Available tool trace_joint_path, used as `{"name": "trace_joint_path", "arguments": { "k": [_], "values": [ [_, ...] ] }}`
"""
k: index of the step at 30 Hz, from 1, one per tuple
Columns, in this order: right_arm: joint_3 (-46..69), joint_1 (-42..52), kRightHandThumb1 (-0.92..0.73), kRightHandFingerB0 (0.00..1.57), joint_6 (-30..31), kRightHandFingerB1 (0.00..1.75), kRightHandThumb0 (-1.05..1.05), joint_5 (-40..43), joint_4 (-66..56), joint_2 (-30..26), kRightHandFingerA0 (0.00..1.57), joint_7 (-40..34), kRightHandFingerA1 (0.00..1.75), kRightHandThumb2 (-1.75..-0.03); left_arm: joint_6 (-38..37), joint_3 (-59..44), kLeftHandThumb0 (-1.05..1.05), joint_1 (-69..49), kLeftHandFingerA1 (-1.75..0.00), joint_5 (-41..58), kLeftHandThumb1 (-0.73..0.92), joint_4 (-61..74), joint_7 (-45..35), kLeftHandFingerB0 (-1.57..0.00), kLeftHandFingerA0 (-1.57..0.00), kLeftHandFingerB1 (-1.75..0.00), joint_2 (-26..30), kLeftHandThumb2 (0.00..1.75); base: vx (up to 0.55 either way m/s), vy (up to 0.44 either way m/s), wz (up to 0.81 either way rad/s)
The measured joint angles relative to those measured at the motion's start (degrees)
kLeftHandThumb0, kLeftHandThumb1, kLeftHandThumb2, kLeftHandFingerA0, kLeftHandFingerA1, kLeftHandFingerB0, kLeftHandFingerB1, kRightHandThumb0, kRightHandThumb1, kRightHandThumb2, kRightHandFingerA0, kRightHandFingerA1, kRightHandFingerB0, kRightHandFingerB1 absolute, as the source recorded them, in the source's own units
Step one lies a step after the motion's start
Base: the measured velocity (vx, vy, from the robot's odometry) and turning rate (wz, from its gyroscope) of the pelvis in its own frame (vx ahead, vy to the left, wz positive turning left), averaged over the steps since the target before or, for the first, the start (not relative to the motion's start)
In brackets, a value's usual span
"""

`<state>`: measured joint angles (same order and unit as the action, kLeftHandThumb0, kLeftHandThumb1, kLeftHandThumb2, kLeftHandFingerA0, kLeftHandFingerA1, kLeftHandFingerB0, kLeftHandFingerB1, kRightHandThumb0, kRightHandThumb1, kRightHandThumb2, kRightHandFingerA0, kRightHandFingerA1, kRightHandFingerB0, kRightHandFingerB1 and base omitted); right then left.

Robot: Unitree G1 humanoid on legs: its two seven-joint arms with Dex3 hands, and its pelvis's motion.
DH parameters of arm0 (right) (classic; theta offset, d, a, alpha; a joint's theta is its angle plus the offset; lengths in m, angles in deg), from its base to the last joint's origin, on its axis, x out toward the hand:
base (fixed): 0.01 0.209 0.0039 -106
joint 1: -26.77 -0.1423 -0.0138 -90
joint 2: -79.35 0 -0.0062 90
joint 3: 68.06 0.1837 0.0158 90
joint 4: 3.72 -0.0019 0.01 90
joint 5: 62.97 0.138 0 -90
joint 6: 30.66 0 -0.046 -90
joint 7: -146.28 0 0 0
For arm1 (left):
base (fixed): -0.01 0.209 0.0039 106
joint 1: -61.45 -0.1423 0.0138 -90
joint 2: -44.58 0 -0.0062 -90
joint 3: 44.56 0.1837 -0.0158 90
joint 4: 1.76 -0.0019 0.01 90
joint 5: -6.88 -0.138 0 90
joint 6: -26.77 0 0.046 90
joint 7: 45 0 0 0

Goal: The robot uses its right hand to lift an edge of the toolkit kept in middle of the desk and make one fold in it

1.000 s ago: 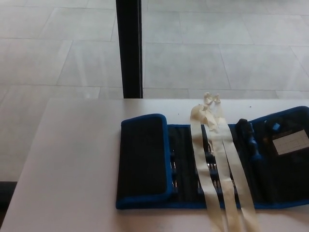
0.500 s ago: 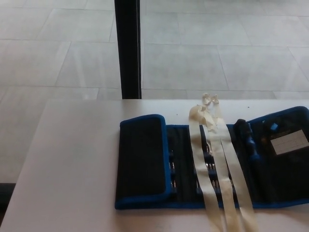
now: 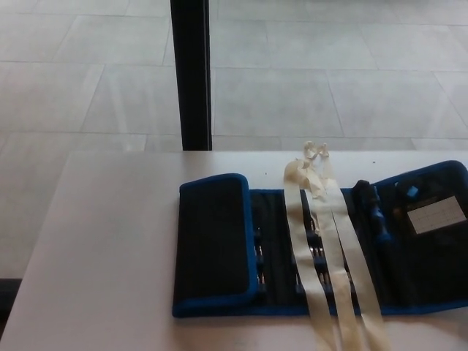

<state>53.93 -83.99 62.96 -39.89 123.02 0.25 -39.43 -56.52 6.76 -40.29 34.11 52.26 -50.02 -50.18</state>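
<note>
A black toolkit (image 3: pixel 322 245) with blue trim lies unrolled across the white desk (image 3: pixel 110 248). Its left end flap (image 3: pixel 216 241) is folded over onto the body. Three cream straps (image 3: pixel 329 256) run from a knot at the far edge down over the kit to the desk's front. A blue-handled tool (image 3: pixel 373 212) and a white label (image 3: pixel 437 216) show on the right part. Neither hand shows in the head view.
A black post (image 3: pixel 191 73) stands behind the desk over the grey tiled floor (image 3: pixel 329 73). The desk's left edge (image 3: pixel 44 248) runs diagonally at the left; the kit's right end reaches the picture's edge.
The whole picture has shifted slightly to the left and down, so the camera has moved. The toolkit and straps lie as before.
</note>
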Motion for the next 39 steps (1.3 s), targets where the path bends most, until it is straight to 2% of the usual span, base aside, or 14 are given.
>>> {"name": "trace_joint_path", "arguments": {
  "k": [6, 10, 11, 15, 16, 17, 18, 19, 20, 21, 22, 31, 32, 39],
  "values": [
    [2.3, 1.4, -0.86, 0.32, 2.2, 0.44, -0.73, 4.3, -8.3, 7.7, 0.42, -2.1, 0.55, -0.65, 0.0, 0.0, -0.85, 0.2, -0.51, 0.0, 0.92, -0.5, 0.3, -0.16, -0.16, -0.42, 0.0, 0.76, 0.0, 0.0, 0.0],
    [2.3, 3.1, -0.88, 0.29, 4.1, 0.41, -0.7, 6.1, -12.9, 10.0, 0.37, -3.1, 0.53, -0.66, 0.0, -0.2, -0.84, 0.6, -0.51, 0.1, 0.92, -0.7, 0.4, -0.19, -0.15, -0.46, 0.0, 0.77, 0.0, 0.0, 0.0],
    [2.1, 3.9, -0.78, 0.26, 4.8, 0.43, -0.75, 6.6, -14.6, 10.8, 0.36, -3.2, 0.54, -0.73, 0.0, -0.2, -0.84, 0.8, -0.51, 0.1, 0.92, -0.7, 0.4, -0.17, -0.15, -0.45, 0.0, 0.77, 0.0, 0.0, 0.0],
    [1.7, 6.1, -0.87, 0.27, 7.0, 0.41, -0.7, 8.4, -19.5, 12.4, 0.36, -3.5, 0.52, -0.65, 0.0, 0.0, -0.84, 1.1, -0.53, 0.1, 0.92, -0.8, 0.5, -0.18, -0.16, -0.45, 0.0, 0.78, 0.0, 0.0, 0.0],
    [1.5, 6.7, -0.69, 0.22, 7.5, 0.5, -0.71, 8.9, -20.9, 12.8, 0.3, -3.5, 0.57, -0.98, 0.0, 0.2, -0.84, 1.1, -0.51, 0.0, 0.92, -0.8, 0.6, -0.16, -0.15, -0.43, 0.0, 0.78, 0.0, 0.0, 0.0],
    [1.3, 7.2, -0.86, 0.27, 8.0, 0.38, -0.7, 9.3, -21.8, 13.0, 0.36, -3.5, 0.5, -0.66, 0.0, 0.2, -0.84, 1.1, -0.51, 0.0, 0.92, -0.7, 0.6, -0.18, -0.15, -0.44, 0.0, 0.78, 0.0, 0.0, 0.0],
    [1.1, 7.6, -0.64, 0.15, 8.4, 0.48, -0.62, 9.7, -22.8, 13.1, 0.35, -3.5, 0.61, -1.06, 0.0, 0.3, -0.85, 1.0, -0.52, 0.0, 0.92, -0.5, 0.7, -0.19, -0.15, -0.45, 0.0, 0.76, 0.0, 0.0, 0.0],
    [0.8, 7.9, -0.64, 0.15, 8.8, 0.48, -0.62, 10.1, -23.8, 13.3, 0.35, -3.5, 0.61, -1.06, 0.0, 0.3, -0.85, 1.0, -0.52, 0.0, 0.92, -0.5, 0.7, -0.19, -0.15, -0.45, 0.0, 0.76, 0.0, 0.0, 0.0],
    [0.1, 8.5, -0.77, 0.26, 9.3, 0.39, -0.74, 10.5, -25.6, 13.4, 0.36, -3.3, 0.51, -0.7, 0.0, 0.2, -0.86, 1.1, -0.52, 0.0, 0.92, -0.6, 0.7, -0.18, -0.15, -0.45, 0.0, 0.76, 0.0, 0.0, 0.0],
    [-0.4, 8.9, -0.75, 0.28, 9.6, 0.39, -0.75, 10.8, -26.6, 13.5, 0.38, -3.2, 0.5, -0.7, 0.0, 0.2, -0.87, 1.2, -0.52, 0.0, 0.92, -0.7, 0.7, -0.17, -0.17, -0.43, 0.0, 0.75, 0.0, 0.0, 0.0],
    [-1.0, 9.4, -0.84, 0.29, 9.8, 0.36, -0.71, 11.0, -27.7, 13.6, 0.4, -3.0, 0.48, -0.65, 0.0, 0.2, -0.88, 1.3, -0.53, 0.1, 0.92, -0.8, 0.7, -0.15, -0.16, -0.44, 0.0, 0.76, 0.0, 0.0, 0.0],
    [-10.4, 14.2, -0.83, 0.31, 10.1, 0.37, -0.69, 10.2, -40.3, 13.6, 0.42, -0.8, 0.47, -0.65, 0.0, 0.5, -0.86, 0.6, -0.54, 0.0, 0.92, 0.0, 0.7, -0.17, -0.17, -0.45, 0.0, 0.78, 0.0, 0.0, 0.0],
    [-11.3, 14.6, -0.84, 0.32, 9.8, 0.37, -0.71, 9.8, -41.2, 13.5, 0.46, -0.7, 0.46, -0.65, 0.0, 0.5, -0.87, 0.5, -0.53, 0.0, 0.92, 0.3, 0.8, -0.17, -0.17, -0.43, 0.0, 0.76, 0.0, 0.0, 0.0],
    [-19.5, 17.3, -0.87, 0.33, 6.5, 0.4, -0.73, 3.8, -46.3, 11.1, 0.45, 1.3, 0.52, -0.66, 0.0, 0.5, -0.85, 0.9, -0.52, 0.1, 0.92, -0.1, 1.2, -0.17, -0.17, -0.43, -0.1, 0.78, 0.0, 0.0, 0.0]
  ]
}}
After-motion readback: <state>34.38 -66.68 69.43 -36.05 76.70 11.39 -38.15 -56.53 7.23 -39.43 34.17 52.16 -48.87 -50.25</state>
